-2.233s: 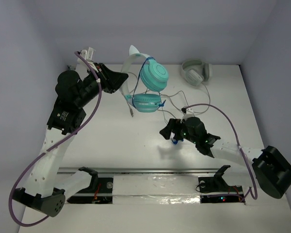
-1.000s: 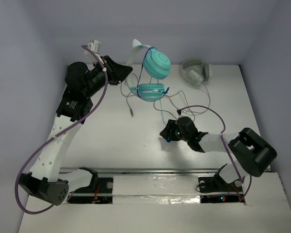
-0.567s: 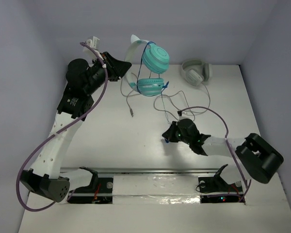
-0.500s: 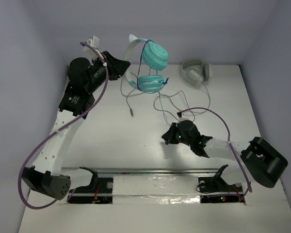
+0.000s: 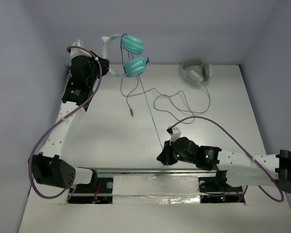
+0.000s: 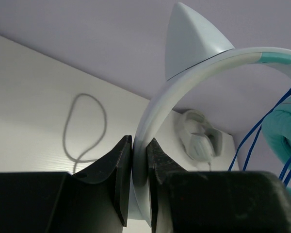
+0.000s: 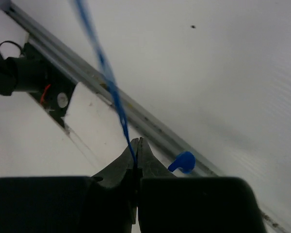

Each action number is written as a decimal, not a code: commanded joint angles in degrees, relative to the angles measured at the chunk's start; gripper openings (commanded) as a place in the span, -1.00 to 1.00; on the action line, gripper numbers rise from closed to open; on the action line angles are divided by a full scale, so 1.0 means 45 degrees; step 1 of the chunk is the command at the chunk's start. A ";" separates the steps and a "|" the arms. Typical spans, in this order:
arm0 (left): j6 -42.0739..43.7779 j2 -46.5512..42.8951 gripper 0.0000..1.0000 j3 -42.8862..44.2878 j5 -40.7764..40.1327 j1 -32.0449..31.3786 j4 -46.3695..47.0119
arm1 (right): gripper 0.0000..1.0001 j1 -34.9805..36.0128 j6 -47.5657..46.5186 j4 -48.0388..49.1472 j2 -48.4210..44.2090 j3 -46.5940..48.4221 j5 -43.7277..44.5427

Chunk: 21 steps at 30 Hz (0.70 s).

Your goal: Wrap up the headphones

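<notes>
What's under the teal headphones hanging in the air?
White table and a loose grey cable; their blue cable runs down to the right gripper. The ear cups hide the spot straight beneath.

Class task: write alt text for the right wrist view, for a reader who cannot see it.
The right tool is shut on a thin blue cable, which runs straight up and left out of frame. A blue plug shows just right of the tool, with a metal rail crossing the white table behind.

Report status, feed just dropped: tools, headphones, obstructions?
Left tool shut on teal headphones headband, aloft. Right tool shut on blue cable, taut. Grey cable looped beneath.
</notes>
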 commanded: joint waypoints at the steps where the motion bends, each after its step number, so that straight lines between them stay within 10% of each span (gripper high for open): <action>1: 0.0015 -0.0255 -1.00 -0.0094 -0.1985 0.0199 0.1352 | -1.00 0.1240 0.0083 -0.1961 -0.0417 0.1911 0.0872; 21: -0.1781 -0.0157 -1.00 -0.3123 0.0432 0.1115 0.2231 | -1.00 0.4173 -0.2359 -0.2904 0.5753 0.7852 0.0912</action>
